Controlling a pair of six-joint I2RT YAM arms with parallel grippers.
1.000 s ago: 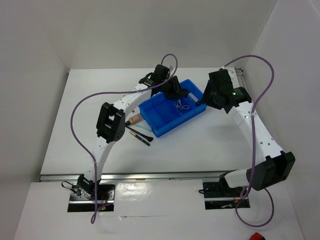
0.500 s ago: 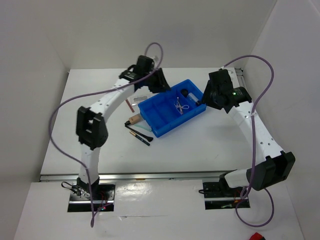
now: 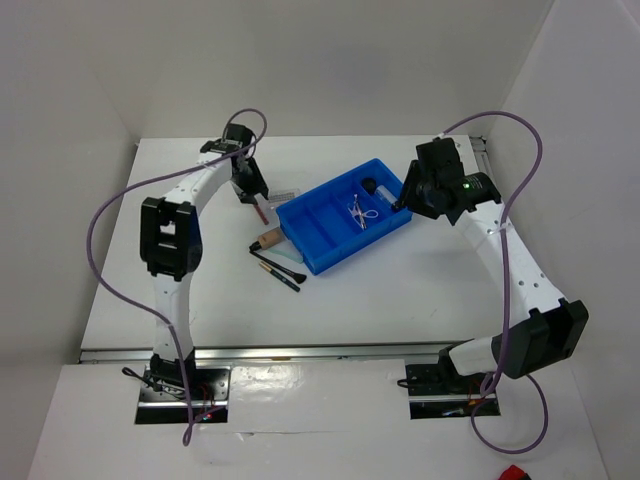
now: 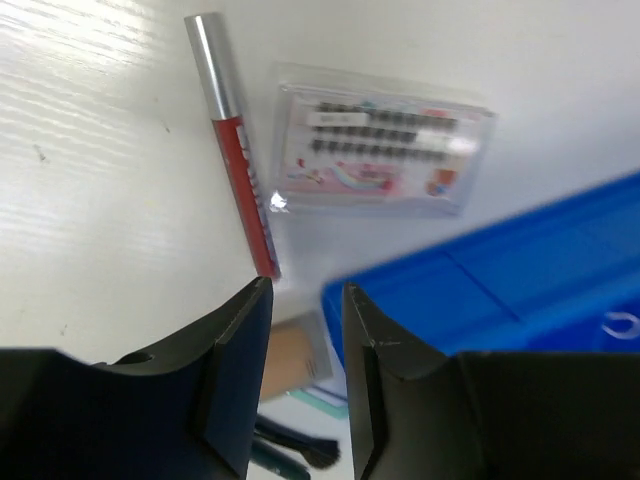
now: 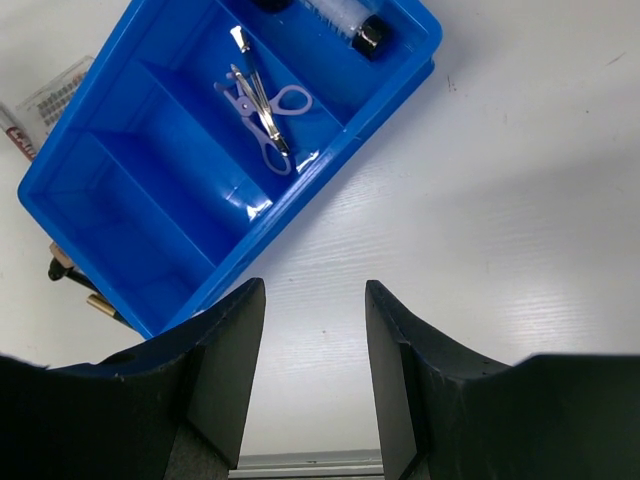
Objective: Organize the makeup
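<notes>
Reads as smooth, glossy blue plastic on the tray (image 5: 130, 190), with glare along its floor. Clear shiny plastic over the white card (image 4: 380, 150). Silvery metallic cap and glossy red barrel on the stick (image 4: 245, 180). Bright metal with lilac plastic loops on the clips (image 5: 262, 115). Faintly grained satin white on the table (image 5: 520, 200).

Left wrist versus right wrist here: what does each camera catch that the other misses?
Only the left wrist view shows the left claw, open, and the silver cap of the red stick. Only the right wrist view shows the right claw, open, the clear bottle in the end compartment of the blue tray and the clips in the next one. Both show the tray, the lash card and the stick, the last two cropped in the right wrist view.
</notes>
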